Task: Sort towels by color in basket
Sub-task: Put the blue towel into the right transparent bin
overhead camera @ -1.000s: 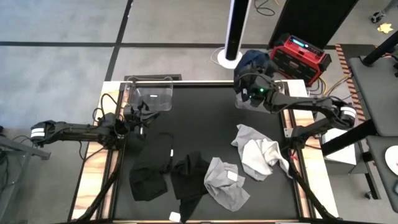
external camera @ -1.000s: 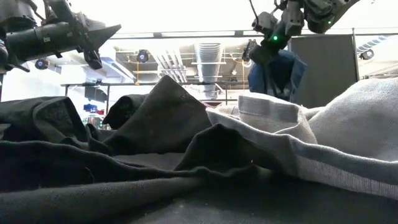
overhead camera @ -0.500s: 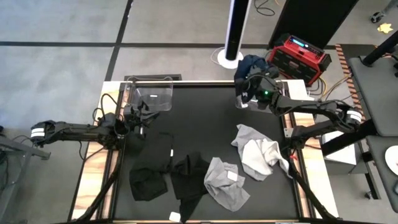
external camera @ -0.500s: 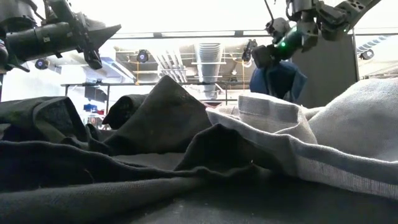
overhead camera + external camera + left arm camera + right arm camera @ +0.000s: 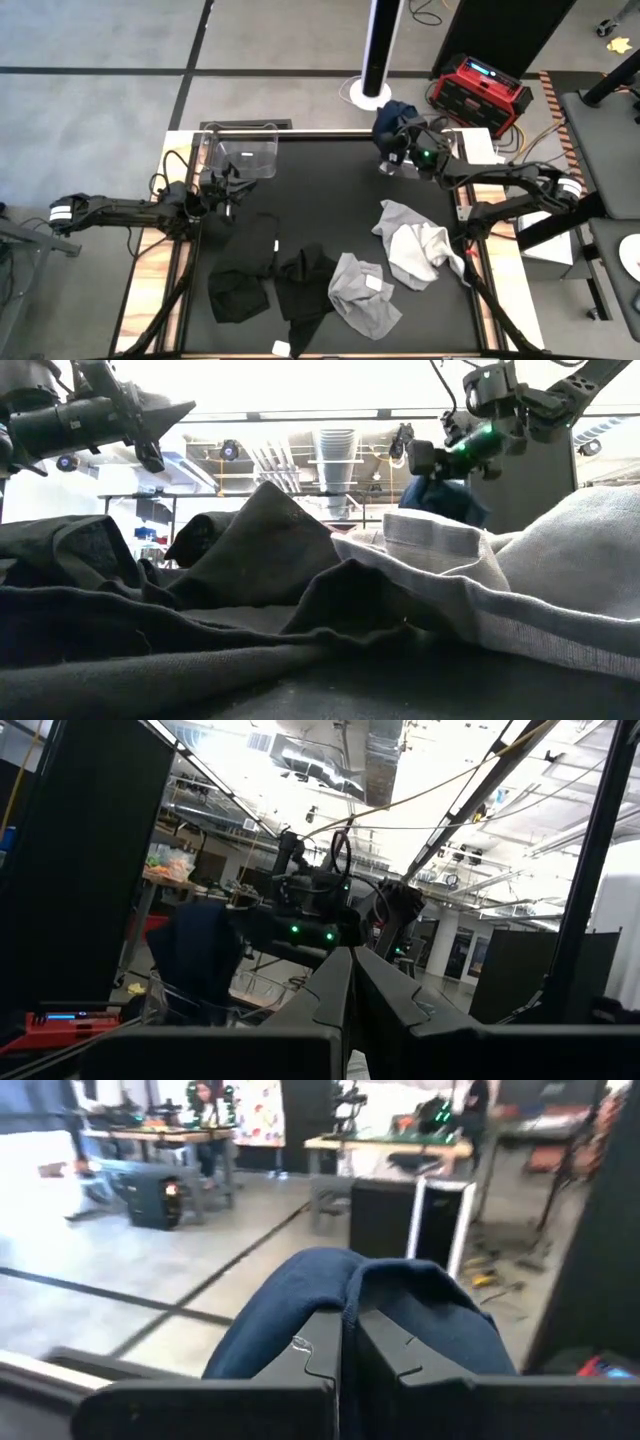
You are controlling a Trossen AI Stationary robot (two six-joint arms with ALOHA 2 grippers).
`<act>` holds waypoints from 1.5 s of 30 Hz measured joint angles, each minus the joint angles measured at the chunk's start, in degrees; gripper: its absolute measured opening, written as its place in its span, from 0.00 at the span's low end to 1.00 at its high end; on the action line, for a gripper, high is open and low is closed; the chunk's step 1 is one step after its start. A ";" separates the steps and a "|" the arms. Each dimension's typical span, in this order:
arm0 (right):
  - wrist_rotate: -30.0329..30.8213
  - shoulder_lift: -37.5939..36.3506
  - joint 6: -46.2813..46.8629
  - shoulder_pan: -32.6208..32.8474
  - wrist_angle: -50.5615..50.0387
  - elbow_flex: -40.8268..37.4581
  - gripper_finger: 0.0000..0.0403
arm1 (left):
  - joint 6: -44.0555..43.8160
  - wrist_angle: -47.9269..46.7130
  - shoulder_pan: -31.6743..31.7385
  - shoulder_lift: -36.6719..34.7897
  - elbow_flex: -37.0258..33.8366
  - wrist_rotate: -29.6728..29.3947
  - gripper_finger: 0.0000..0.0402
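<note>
R pincer clamps navy towel at table's far-right corner.

— What colours do you see near the right gripper?
— You see a navy blue towel pinched in its dark fingers. Below it lie light grey towels with white tags; black towels lie near the left gripper.

Left gripper: fingers pressed together, nothing between them. Beyond it, right gripper, green lights lit, carries navy towel hanging above clear basket.
</note>
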 joint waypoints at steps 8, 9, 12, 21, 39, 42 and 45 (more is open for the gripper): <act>-5.65 0.00 10.35 -0.05 2.79 -4.45 0.02 | 0.00 -0.36 -0.02 0.11 0.00 0.04 0.00; -6.04 0.00 11.59 -0.05 3.05 -4.75 0.02 | -0.01 -0.41 -0.02 0.11 0.00 0.04 0.00; -6.90 0.00 13.99 -0.05 3.17 -5.77 0.02 | 0.00 -0.40 -0.02 0.11 0.00 0.07 0.00; -6.88 -0.02 16.45 0.49 1.62 -8.55 0.02 | 0.00 -0.70 -0.02 0.11 0.00 0.11 0.00; -4.53 -0.07 18.81 1.87 -17.81 -5.64 0.02 | 0.20 -0.89 -0.02 0.11 0.00 0.02 0.00; -2.25 -0.07 18.86 1.98 -23.30 -3.80 0.02 | 0.20 -0.88 -0.02 0.11 0.00 0.00 0.00; -2.20 -0.07 19.24 1.98 -28.31 -1.65 0.02 | 0.20 -0.88 -0.02 0.11 0.00 0.00 0.00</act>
